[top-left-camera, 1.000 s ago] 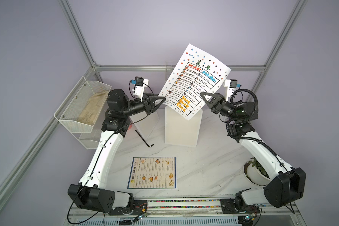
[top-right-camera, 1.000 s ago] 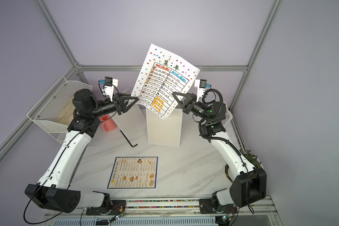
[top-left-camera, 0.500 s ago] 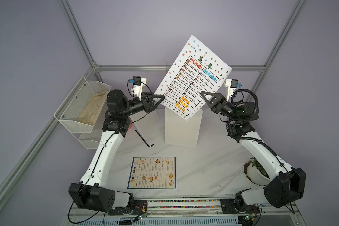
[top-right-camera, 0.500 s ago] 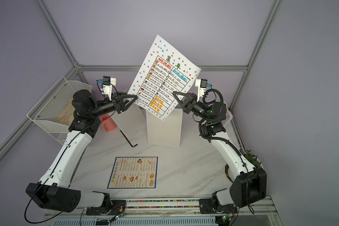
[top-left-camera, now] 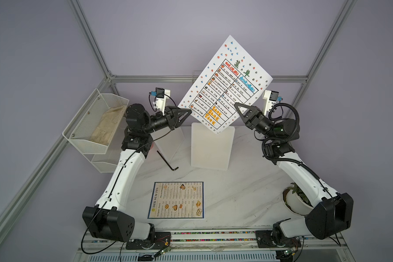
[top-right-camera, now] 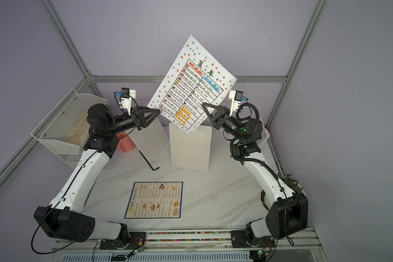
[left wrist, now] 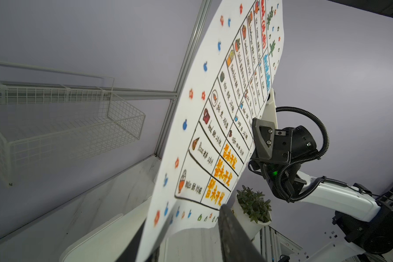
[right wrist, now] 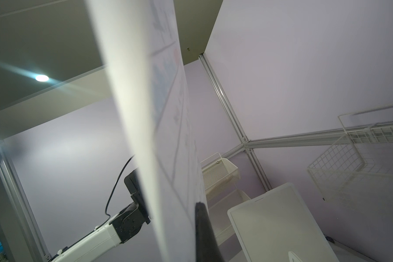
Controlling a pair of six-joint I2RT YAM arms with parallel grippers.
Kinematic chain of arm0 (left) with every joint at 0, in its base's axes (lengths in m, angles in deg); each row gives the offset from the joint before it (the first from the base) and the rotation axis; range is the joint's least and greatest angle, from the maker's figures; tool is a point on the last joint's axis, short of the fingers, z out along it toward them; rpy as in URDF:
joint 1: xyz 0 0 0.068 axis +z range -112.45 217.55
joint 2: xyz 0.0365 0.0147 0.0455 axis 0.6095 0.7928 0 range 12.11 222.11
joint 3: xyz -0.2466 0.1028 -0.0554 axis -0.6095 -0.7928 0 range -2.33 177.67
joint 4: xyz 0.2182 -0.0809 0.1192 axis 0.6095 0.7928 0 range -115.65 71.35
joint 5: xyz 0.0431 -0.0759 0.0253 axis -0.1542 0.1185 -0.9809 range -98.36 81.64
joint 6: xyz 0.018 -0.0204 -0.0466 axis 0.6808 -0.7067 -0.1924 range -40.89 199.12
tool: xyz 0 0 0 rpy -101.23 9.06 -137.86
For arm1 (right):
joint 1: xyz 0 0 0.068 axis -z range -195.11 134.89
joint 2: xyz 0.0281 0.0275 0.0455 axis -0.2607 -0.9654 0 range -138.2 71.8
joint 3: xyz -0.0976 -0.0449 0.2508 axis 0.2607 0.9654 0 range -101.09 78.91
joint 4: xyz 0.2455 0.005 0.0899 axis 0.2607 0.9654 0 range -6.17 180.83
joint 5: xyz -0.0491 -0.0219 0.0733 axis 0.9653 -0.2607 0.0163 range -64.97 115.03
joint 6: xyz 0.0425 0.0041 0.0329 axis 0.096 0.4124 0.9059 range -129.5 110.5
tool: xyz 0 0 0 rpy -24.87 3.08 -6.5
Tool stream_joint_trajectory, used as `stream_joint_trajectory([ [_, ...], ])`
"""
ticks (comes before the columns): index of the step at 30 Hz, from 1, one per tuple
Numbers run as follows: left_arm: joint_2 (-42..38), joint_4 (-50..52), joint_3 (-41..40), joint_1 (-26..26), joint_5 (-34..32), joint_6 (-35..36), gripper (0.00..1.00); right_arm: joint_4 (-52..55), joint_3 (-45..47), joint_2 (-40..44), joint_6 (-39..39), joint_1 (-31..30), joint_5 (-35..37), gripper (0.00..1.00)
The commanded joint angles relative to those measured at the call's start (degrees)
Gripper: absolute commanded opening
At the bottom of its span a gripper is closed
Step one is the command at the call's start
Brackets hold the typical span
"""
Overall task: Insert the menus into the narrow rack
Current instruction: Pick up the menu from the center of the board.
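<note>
The white table menu, edged with coloured dots, is held up tilted in the air over the narrow white rack. My right gripper is shut on its right edge; in the right wrist view one dark finger lies against the sheet's blank back. My left gripper is open, its fingers straddling the sheet's lower left edge with a gap. The dark-bordered DIM SUM INN menu lies flat on the marble table near the front.
A wire basket with beige cloth hangs at the left. A clear panel stands beside the rack, with a black Allen key at its foot and a pink cup behind my left arm. A potted plant sits front right.
The white table menu has been lifted a little higher and its top has swung up. The left gripper has stayed near its left edge. The right gripper has kept its grip.
</note>
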Motion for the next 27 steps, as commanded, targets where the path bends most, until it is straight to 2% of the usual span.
stream_joint_trajectory([
  [1, 1.6, -3.4, 0.9, 0.3, 0.0, -1.8, 0.41, -2.8, -1.3, -1.9, 1.5, -0.3, 1.1, 0.00],
  [7, 3.4, -5.9, 1.7, 0.3, -0.8, -3.4, 0.38, -3.7, -3.4, -5.2, 1.9, -0.3, 0.4, 0.00],
  [16, 5.9, -9.6, 2.4, 0.3, -2.0, -5.6, 0.38, -2.2, -5.4, -7.8, -2.2, -0.3, 1.4, 0.00],
  [27, 10.8, -14.1, 4.2, 0.3, -3.6, -8.2, 0.38, -7.2, -8.6, -14.5, -4.2, -0.3, 0.5, 0.00],
])
